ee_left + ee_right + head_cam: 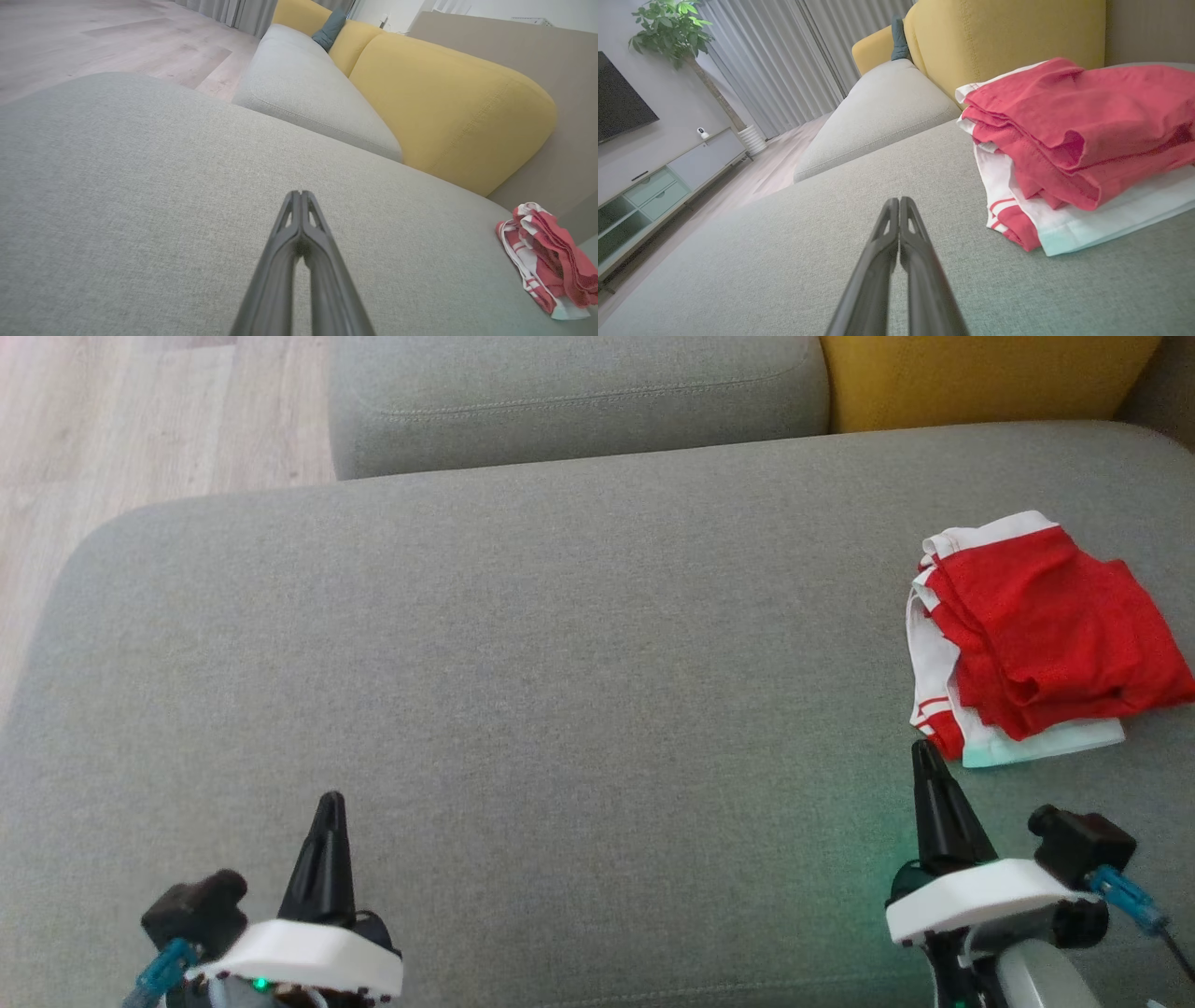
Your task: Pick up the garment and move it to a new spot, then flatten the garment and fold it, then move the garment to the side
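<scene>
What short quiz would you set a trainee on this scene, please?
1. True or false: the garment lies folded on the grey cushion, on the robot's right side.
2. Choose one. The right gripper is: A) shut on the garment; B) shut and holding nothing, just short of the garment; C) wide open above the garment.
3. Fill in: the backrest behind the cushion is ____ in colour.

Key: 1 true; 2 B; 3 yellow.
</scene>
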{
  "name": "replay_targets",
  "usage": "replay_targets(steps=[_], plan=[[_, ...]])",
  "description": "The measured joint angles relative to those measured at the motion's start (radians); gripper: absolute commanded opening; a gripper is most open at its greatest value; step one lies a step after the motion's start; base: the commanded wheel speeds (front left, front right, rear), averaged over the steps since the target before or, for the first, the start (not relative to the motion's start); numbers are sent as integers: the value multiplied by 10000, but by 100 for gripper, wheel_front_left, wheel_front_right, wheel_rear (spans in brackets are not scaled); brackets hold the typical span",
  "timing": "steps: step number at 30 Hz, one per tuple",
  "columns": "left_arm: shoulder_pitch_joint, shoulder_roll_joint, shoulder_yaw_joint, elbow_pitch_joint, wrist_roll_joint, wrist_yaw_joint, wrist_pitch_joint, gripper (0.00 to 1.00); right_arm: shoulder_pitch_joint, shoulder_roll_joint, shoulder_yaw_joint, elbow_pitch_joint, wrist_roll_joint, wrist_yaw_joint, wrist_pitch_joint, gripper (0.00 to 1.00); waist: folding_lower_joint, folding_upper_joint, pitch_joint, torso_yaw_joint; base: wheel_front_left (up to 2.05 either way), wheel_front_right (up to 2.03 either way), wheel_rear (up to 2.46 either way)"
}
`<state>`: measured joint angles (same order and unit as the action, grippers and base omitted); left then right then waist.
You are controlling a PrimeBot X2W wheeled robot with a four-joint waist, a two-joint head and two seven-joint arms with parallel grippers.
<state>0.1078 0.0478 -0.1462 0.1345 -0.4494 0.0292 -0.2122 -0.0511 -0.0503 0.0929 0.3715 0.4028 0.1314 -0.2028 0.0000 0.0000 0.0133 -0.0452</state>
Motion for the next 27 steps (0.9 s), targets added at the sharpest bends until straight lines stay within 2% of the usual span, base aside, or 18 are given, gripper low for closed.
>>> replay_targets(steps=[27], plan=[[-363,105,351,332,-3221,-393,696,0,0,-23,-418,-224,3298,0,719,0,0,0,-27,121,0,0,0]])
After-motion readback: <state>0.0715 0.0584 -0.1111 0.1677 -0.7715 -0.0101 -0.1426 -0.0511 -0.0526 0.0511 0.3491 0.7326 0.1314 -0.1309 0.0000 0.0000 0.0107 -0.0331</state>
